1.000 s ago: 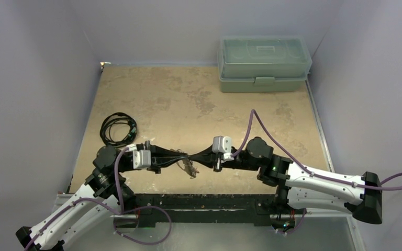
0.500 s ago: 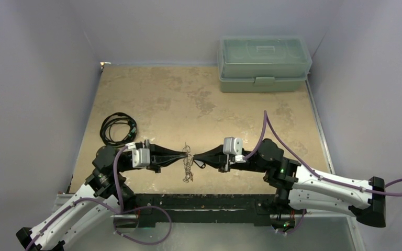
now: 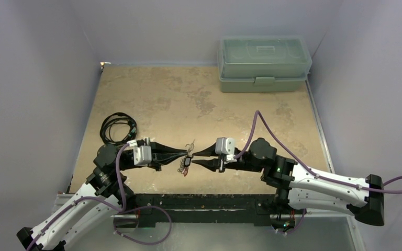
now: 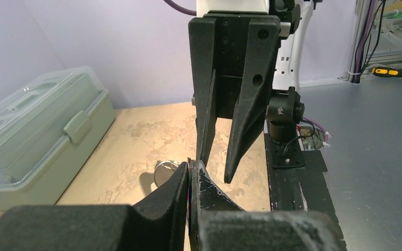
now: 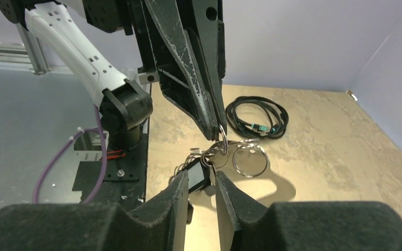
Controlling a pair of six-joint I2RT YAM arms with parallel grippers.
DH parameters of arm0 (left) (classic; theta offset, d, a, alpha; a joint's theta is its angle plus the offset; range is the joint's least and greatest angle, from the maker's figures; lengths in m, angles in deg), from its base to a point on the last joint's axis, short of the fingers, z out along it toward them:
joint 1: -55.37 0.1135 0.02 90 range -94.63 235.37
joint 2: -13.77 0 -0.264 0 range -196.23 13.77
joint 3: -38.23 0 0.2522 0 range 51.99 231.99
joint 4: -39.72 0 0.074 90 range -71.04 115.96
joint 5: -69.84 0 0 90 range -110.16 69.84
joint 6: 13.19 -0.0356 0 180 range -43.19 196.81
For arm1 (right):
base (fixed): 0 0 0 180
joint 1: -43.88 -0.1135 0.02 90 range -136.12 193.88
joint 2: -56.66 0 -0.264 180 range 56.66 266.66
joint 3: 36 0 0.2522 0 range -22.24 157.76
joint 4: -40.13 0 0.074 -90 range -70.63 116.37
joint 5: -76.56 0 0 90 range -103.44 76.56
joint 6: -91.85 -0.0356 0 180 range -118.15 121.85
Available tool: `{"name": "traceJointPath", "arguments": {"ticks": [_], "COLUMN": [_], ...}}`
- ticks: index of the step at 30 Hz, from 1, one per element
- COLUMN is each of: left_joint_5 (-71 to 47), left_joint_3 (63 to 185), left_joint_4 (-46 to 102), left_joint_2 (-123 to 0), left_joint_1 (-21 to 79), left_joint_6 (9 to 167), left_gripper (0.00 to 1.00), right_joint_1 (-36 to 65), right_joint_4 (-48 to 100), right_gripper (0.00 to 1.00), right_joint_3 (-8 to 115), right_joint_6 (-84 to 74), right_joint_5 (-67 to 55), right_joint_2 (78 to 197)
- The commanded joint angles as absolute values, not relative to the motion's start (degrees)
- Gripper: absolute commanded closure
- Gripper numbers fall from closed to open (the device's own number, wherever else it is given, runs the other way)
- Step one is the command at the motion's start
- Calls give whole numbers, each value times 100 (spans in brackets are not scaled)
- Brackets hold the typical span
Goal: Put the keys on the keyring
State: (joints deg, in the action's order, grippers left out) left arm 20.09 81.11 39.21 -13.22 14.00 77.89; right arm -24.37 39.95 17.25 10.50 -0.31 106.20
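Note:
A bunch of silvery rings with small keys (image 3: pixel 185 163) hangs above the table between the two arms. My left gripper (image 3: pixel 188 152) is shut on a small ring (image 5: pixel 223 142) at the top of the keyring. In the right wrist view a larger ring (image 5: pixel 249 175) dangles beside it, and a dark-headed key (image 5: pixel 196 178) sits just at my right gripper's (image 5: pixel 203 184) tips. The right gripper stands open, its left finger (image 5: pixel 180 196) close against that key. From the left wrist, my shut left gripper (image 4: pixel 190 168) hides most of the bunch. Only a round silvery piece (image 4: pixel 163 172) shows.
A pale green lidded toolbox (image 3: pixel 264 63) stands at the back right corner. A coiled black cable (image 3: pixel 118 128) lies on the left of the table. Grey walls close in the table on three sides. The black mounting rail (image 3: pixel 204 201) runs along the near edge.
The right gripper drew back to the right, then came in to the bunch again and opened its jaws. The left gripper stayed shut, and the bunch rose slightly and swung.

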Motion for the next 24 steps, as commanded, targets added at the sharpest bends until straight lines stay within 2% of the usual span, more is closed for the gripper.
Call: {"name": "traceJointPath", "arguments": {"ticks": [1,12,24], "left_joint_5": [2013,2027,2036], "left_joint_3": [8107,8100,8104], "left_joint_4": [4319,4314,4301], "left_joint_2": [-1304,-1287,-1270], "left_joint_1": [1444,1467,1475], "left_joint_6": [7870,7872,7880], "left_gripper": [100,100,100], "right_joint_1": [-2450,-2450,-2450], "right_joint_4": [4041,4324,4605], "right_gripper": [71,65,65], "right_joint_3": [1991,2050,1965], "right_joint_6": [1081,1075,1031], "right_joint_5": [48,49,-82], "right_joint_2": [10677,10737,10783]}}
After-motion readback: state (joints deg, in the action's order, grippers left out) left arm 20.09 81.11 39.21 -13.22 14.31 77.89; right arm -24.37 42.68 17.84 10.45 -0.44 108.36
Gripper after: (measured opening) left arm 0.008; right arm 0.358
